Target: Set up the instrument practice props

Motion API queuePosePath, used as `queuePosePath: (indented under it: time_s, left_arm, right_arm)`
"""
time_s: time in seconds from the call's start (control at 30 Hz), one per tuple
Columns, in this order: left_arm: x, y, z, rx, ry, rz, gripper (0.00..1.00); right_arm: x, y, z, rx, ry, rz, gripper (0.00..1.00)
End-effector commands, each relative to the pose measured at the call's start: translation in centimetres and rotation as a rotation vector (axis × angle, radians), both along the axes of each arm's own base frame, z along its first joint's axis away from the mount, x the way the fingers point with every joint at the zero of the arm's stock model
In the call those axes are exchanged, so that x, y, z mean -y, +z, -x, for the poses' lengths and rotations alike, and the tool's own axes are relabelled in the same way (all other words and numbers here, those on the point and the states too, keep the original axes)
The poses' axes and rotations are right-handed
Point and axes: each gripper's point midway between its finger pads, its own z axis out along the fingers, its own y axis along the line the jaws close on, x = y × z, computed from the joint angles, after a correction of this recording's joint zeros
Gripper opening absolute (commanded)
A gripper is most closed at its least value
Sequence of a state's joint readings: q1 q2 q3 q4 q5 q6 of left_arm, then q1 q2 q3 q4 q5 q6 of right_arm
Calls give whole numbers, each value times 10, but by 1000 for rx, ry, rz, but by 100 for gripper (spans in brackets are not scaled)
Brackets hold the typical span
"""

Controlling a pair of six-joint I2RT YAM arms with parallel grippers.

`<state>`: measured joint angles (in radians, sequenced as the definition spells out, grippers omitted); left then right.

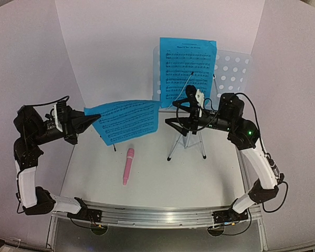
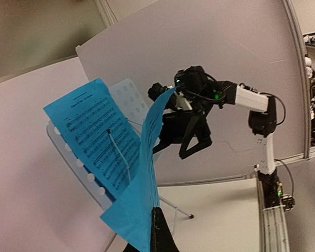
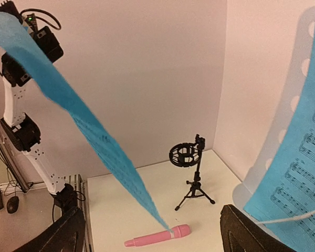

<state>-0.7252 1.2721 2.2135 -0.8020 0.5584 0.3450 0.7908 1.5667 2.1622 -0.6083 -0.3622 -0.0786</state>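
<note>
The pale blue perforated music stand [image 1: 232,73] stands on its silver tripod [image 1: 186,145] at the back right. One blue music sheet [image 1: 188,71] rests on it. My left gripper [image 1: 91,122] is shut on the left edge of the second blue sheet [image 1: 127,119], which hangs in the air and bends toward the stand. In the left wrist view that sheet [image 2: 142,189] rises from the closed fingertips [image 2: 157,223]. My right gripper [image 1: 179,114] is open just right of the sheet's free end and holds nothing. The pink microphone [image 1: 128,165] lies on the table. The black mic holder [image 3: 191,168] stands behind it.
White walls [image 1: 110,47] close in the back and sides of the table. A metal rail [image 1: 157,215] runs along the near edge and carries both arm bases. In the overhead view, the held sheet hides most of the mic holder.
</note>
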Motion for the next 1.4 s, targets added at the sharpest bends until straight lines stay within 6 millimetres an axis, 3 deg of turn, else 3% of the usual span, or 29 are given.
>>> queuePosePath:
  time_s: [0.0,0.13,0.27,0.37,0.5,0.53,0.6,0.63,0.77,0.83,0.87,0.97,1.07,1.17,1.37]
  left_arm:
    - [21,2,11,-141,-189,34,0]
    - [37,5,9,-179,-282,52,0]
    - [49,5,-1,-206,-306,54,0]
    - [58,3,-11,-220,-313,59,0]
    - [64,9,-18,-201,-319,86,0]
    - [65,11,-19,-193,-318,93,0]
    - [67,14,-23,-203,-318,109,0]
    - [68,16,-24,-198,-320,116,0]
    - [73,15,-28,-205,-333,125,1]
    - [76,10,-32,-212,-333,122,9]
    - [77,7,-33,-212,-331,122,22]
    - [79,4,-37,-191,-317,132,49]
    - [76,2,-37,-156,-292,129,61]
    - [71,-6,-39,-107,-236,110,68]
    - [61,-30,-39,-74,-162,65,84]
  right_arm:
    - [-15,12,16,46,106,-35,87]
    - [-14,13,24,37,139,-50,87]
    - [-11,16,46,18,236,-73,87]
    - [-8,9,51,-6,243,-63,80]
    - [2,12,58,0,230,-65,52]
    - [5,13,58,2,220,-65,42]
    - [11,14,54,3,170,-62,13]
    - [14,12,52,-1,146,-56,5]
    - [22,11,38,-13,51,-33,0]
    - [27,12,31,-8,-3,-31,0]
    - [30,14,29,0,-27,-32,0]
    - [42,19,23,23,-102,-38,0]
    - [56,21,26,46,-151,-31,0]
    - [64,-1,35,20,-138,15,0]
    - [62,-66,66,-151,-3,90,0]
